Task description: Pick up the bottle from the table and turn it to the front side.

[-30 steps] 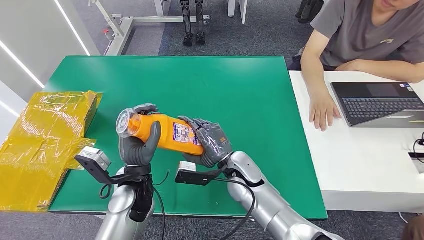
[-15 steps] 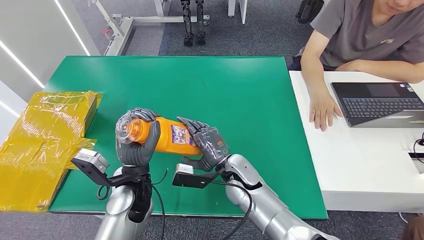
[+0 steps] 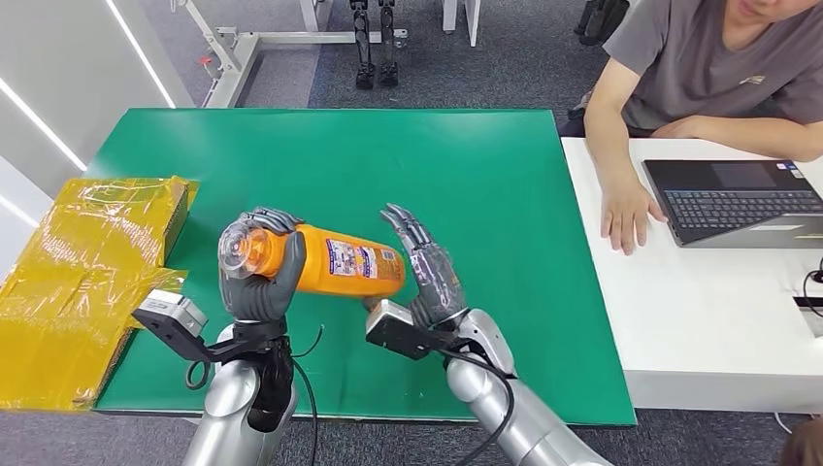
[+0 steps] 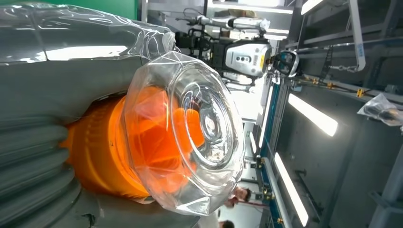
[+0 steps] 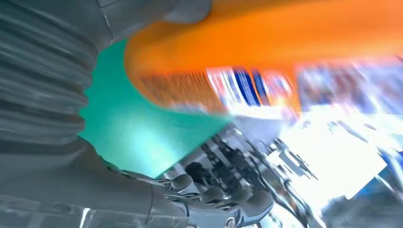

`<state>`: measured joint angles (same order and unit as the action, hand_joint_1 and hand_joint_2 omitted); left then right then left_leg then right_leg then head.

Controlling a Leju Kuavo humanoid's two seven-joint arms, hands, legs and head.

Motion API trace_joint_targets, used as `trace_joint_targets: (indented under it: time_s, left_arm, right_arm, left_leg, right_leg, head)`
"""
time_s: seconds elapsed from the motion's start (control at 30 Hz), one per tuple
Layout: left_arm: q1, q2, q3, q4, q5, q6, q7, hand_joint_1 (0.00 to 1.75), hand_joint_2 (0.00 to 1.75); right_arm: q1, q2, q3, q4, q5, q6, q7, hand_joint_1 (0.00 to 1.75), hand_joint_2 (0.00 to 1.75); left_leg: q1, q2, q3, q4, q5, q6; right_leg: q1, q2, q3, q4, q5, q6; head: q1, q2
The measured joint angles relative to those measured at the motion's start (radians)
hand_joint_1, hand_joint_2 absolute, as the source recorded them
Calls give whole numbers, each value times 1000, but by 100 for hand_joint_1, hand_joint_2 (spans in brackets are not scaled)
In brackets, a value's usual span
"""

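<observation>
The left hand [image 3: 260, 277] grips the orange bottle [image 3: 335, 264] near its clear cap (lying sideways); the right hand [image 3: 430, 272] beside its base is spread, holding nothing.

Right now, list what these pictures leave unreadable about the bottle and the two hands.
- Bottle label text: too small in head view, motion-blurred in right wrist view.
- Left hand fingers' hold: hidden by the clear cap in left wrist view.
- Right hand touching the bottle base or not: cannot tell, head view.
</observation>
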<state>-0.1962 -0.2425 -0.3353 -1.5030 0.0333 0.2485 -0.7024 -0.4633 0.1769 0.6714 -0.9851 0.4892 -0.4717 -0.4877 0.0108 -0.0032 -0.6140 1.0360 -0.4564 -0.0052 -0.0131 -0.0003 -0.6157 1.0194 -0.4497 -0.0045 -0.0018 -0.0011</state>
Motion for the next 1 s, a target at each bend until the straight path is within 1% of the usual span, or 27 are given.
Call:
trace_joint_targets:
  time_s: [0.13, 0.33, 0.53, 0.63, 0.73, 0.87, 0.93, 1.0]
  left_arm:
    - [1, 3, 0, -4, -18, 35, 0, 175, 175]
    - [1, 16, 0, -22, -71, 100, 0, 175, 175]
    - [1, 38, 4, -40, -181, 164, 0, 175, 175]
    - [1, 46, 17, -40, -238, 180, 3, 175, 175]
    - [1, 60, 33, -40, -339, 209, 25, 175, 175]
    - [1, 86, 56, -36, -525, 304, 52, 175, 175]
    - [1, 104, 66, -33, -621, 346, 79, 175, 175]
    - [1, 128, 74, -28, -683, 354, 109, 175, 175]
  right_arm:
    - [64, -3, -25, -112, -66, -42, -55, 0, 175]
    - [158, -7, -61, -295, -41, -151, -43, 0, 175]
    - [236, -13, -100, -448, -76, -185, -62, 0, 175]
    - [272, -14, -111, -503, -84, -195, -71, 0, 175]
    - [310, -15, -121, -549, -94, -200, -78, 0, 175]
    - [349, -15, -133, -587, -96, -210, -85, 0, 175]
    - [366, -15, -139, -598, -94, -215, -87, 0, 175]
    - [379, -15, -144, -608, -99, -219, -90, 0, 175]
  left_leg:
    - [0, 0, 0, 0, 0, 0]
    - [0, 0, 0, 0, 0, 0]
    - [0, 0, 0, 0, 0, 0]
    - [0, 0, 0, 0, 0, 0]
    - [0, 0, 0, 0, 0, 0]
    - [0, 1, 0, -1, -1, 0]
    - [0, 1, 0, -1, -1, 0]
    - [0, 1, 0, -1, -1, 0]
  right_leg:
    - [0, 0, 0, 0, 0, 0]
    - [0, 0, 0, 0, 0, 0]
    - [0, 0, 0, 0, 0, 0]
    - [0, 0, 0, 0, 0, 0]
    - [0, 0, 0, 0, 0, 0]
    - [0, 1, 0, 0, 0, 0]
    - [0, 1, 0, 0, 0, 0]
    - [0, 1, 0, 0, -1, 0]
  head:
    - [0, 0]
    - [0, 0]
    - [0, 0]
    - [0, 0]
    - [0, 0]
    - [0, 0]
    - [0, 0]
    - [0, 0]
